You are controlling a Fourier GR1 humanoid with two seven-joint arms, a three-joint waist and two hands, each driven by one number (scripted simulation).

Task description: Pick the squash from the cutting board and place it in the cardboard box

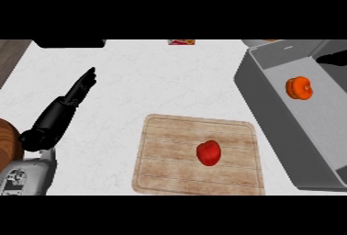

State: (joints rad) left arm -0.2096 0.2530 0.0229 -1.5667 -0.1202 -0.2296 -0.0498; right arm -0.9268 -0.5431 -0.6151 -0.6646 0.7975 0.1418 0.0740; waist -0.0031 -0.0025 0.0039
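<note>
An orange squash (299,87) lies inside the grey open box (271,87) at the right, on its floor near the far end. The wooden cutting board (169,160) sits in the lower middle and carries a red vegetable (209,152) right of its centre. My left hand (80,90) is at the left, open, fingers straight and pointing up and away, apart from the board. A small black shape (333,58) at the right edge above the box looks like part of my right hand; nothing more of it shows.
A small red and yellow item (181,42) lies at the counter's far edge. A black object (69,43) sits at the far left. A brown round thing (7,142) shows at the left edge beside my forearm.
</note>
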